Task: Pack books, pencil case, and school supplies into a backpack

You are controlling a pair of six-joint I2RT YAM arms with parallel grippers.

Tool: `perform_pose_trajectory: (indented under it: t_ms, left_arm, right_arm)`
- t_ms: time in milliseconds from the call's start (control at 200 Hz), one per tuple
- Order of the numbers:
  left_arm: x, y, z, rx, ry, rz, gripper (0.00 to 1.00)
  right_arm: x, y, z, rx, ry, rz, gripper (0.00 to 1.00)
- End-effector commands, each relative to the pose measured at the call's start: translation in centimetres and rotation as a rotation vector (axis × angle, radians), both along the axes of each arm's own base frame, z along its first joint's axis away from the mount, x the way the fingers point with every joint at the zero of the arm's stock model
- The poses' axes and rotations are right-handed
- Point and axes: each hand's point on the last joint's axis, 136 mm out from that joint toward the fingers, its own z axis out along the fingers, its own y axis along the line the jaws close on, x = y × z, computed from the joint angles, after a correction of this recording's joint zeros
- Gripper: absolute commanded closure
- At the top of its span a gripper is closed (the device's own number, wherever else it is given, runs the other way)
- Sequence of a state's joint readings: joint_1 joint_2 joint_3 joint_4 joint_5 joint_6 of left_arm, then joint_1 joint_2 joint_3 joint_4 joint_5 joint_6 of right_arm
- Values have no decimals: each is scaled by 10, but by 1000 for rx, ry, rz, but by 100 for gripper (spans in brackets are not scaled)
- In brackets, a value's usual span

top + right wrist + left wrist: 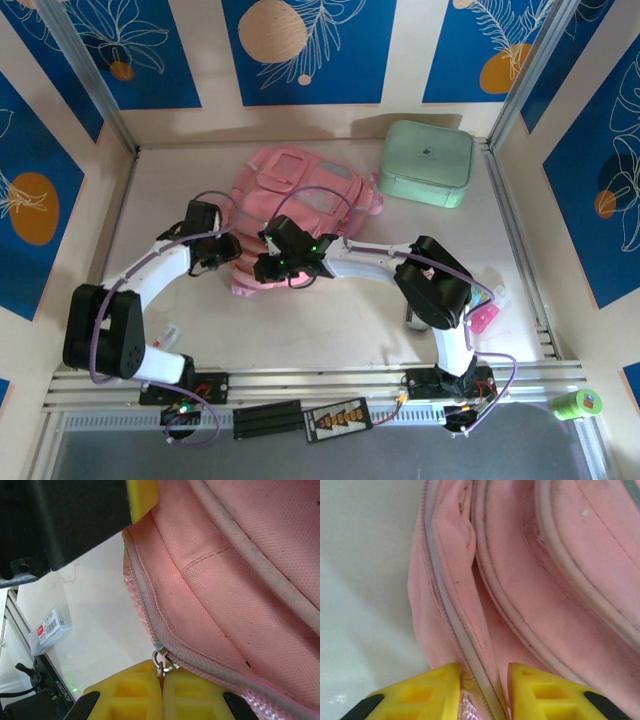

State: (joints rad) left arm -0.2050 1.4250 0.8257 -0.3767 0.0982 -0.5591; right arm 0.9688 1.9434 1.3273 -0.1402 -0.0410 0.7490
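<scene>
Left gripper: jaws closing on a fold of the backpack at its zipper edge. Pink fabric fills the gap from pad to pad. The zipper seam runs straight ahead from the jaws, bending slightly left farther out. Bare counter lies left of the jaws.

Backpack: lies flat on the counter, pocket side up. Its long axis runs away from both sets of jaws toward the far wall. The zippered end points at the jaws, and only the right ones grip it there so far.

Right gripper: jaws together, pinching the metal zipper pull between the pads. The zipper track runs off to the right of the jaws. The seam climbs ahead and left to the left gripper's yellow finger. A small clear packet with a barcode label lies on the counter left of these jaws, apart from the backpack.

Mint-green box: beyond and right of the right jaws, just beside the backpack's far right corner.
</scene>
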Motion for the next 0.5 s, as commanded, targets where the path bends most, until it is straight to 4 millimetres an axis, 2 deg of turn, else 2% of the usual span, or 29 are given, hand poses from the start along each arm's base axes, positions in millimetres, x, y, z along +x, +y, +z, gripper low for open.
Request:
perform_pose_trajectory:
  t_ms: [0,135,335,495]
  left_arm:
    - [-2,6,-8,79,30,-29,81]
    - [-4,11,-19,118,56,-41,100]
    - [-1,16,-19,143,50,-27,100]
    - [2,16,-9,144,24,-25,100]
  right_arm:
    - [-17,-8,10,-44,-1,51,100]
    - [-26,-40,1,-184,-2,24,100]
    - [-31,-97,-3,-349,-32,-87,100]
    - [-19,-133,0,-442,-95,-189,100]
